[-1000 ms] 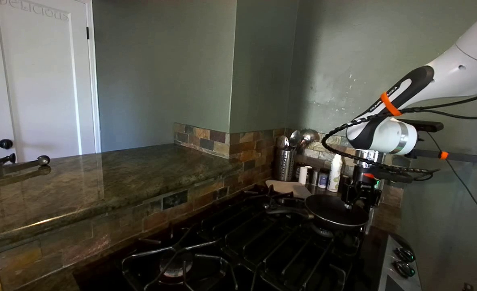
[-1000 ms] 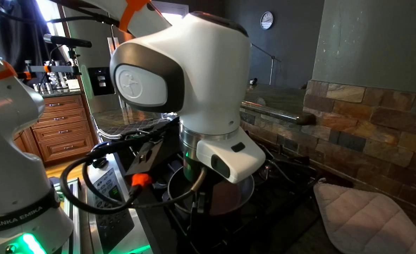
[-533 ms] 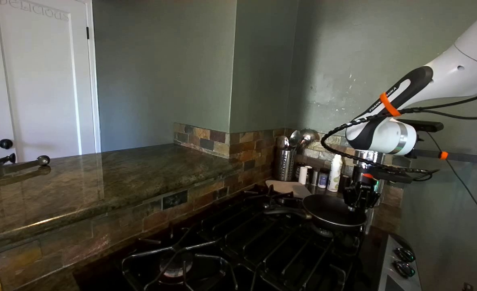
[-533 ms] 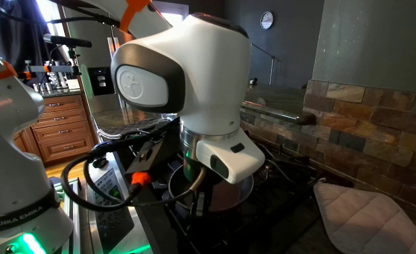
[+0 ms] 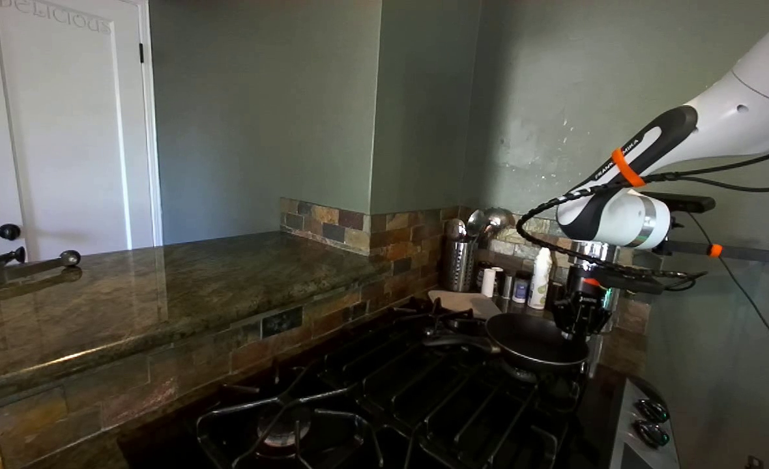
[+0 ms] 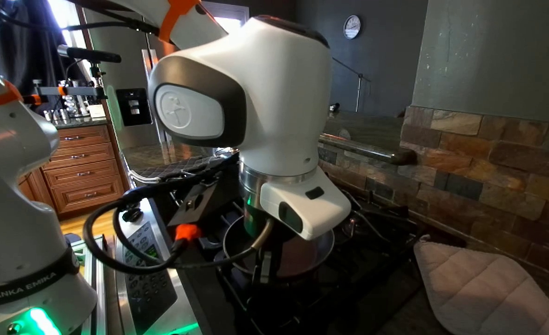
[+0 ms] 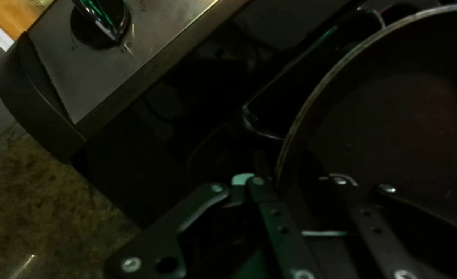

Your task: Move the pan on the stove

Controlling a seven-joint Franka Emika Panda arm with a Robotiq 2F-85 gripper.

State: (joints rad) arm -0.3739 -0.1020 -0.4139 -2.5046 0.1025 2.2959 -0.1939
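the pan [image 5: 533,333] is over a burner [image 5: 518,372] at the end of the stove [image 5: 371,384] nearest the steel utensil holder [image 5: 461,268], handle [image 5: 464,340] pointing toward the tiled backsplash [image 5: 281,322], with a quilted pad [image 5: 464,302] near it. the gripper [image 5: 575,333] is right at the rim [image 7: 310,100], one finger outside and one over the inside, but honestly can't tell if it's actually clamped on.

Arm [image 5: 678,133] aslant, tool [image 5: 575,333] straight down below the wrist [image 5: 625,218], its closure unclear in shadow
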